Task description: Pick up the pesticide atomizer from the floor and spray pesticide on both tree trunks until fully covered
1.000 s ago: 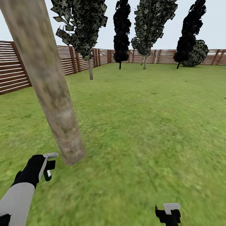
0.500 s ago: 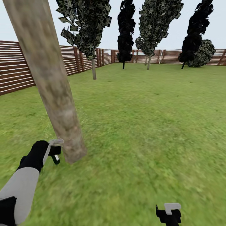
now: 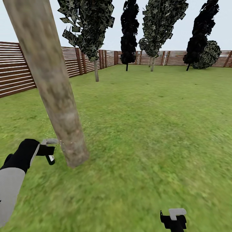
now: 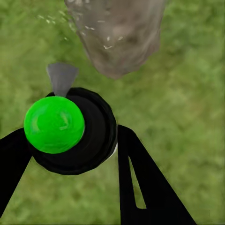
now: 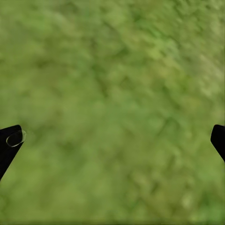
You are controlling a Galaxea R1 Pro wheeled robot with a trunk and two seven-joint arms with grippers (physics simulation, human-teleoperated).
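A thick mottled grey-tan tree trunk [image 3: 54, 87] leans through the left of the head view and meets the grass at its base. Just left of that base, my left gripper [image 3: 48, 152] is shut on the pesticide atomizer [image 3: 47, 150]. In the left wrist view the atomizer [image 4: 75, 129] is a black bottle with a bright green top and a grey nozzle facing the trunk [image 4: 117, 37]. Tiny white specks of pesticide [image 4: 56, 21] float beside the trunk and dot its bark. My right gripper [image 3: 173, 219] hangs low at the right, open over bare grass [image 5: 112, 93].
Lawn stretches ahead to a brown slat fence [image 3: 16, 74] on the left and far side. A slimmer pale-trunked tree [image 3: 96, 71] stands by the left fence, another [image 3: 152, 64] at the back, with dark cypresses [image 3: 129, 35] between and to the right.
The view shifted a little at first. My left gripper rose with the atomizer, then drew slightly left of the trunk base. The right gripper stayed put.
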